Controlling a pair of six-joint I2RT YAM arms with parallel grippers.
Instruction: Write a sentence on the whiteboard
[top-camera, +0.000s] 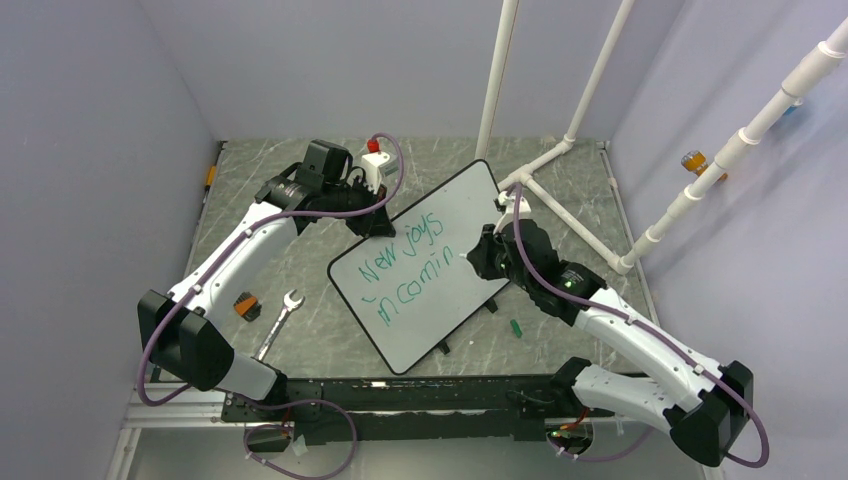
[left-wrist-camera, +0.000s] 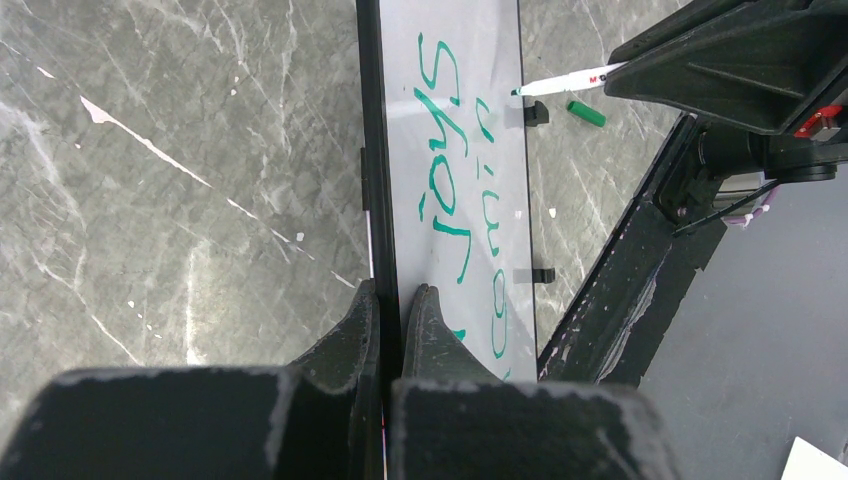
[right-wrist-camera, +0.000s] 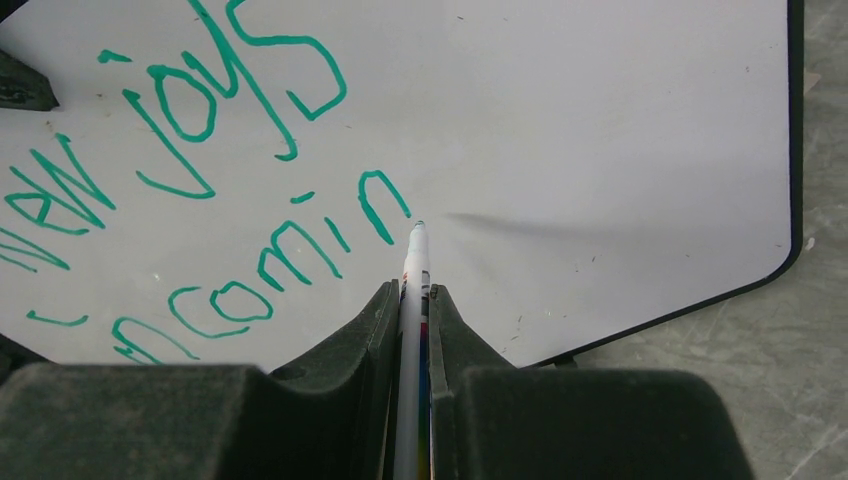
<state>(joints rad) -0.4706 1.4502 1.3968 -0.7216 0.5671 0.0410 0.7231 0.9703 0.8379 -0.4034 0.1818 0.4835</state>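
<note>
Two claws: left claw (left-wrist-camera: 393, 292) on whiteboard (top-camera: 455, 210) rim, right claw (right-wrist-camera: 412, 290) around marker (right-wrist-camera: 415, 255)

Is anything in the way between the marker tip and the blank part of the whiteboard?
Nothing visible. The marker in the right gripper has its tip at the whiteboard just after the last letter of the sentence, with bare board beyond. The left gripper clamps the board's other edge, well away.

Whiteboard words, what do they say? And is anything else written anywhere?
"New joys": upper line of the green sentence on the whiteboard.
"incomin": lower line of it, with no last letter yet.
On the marker: small print on the barrel, too blurred to read.
Nothing else readable shows.
</note>
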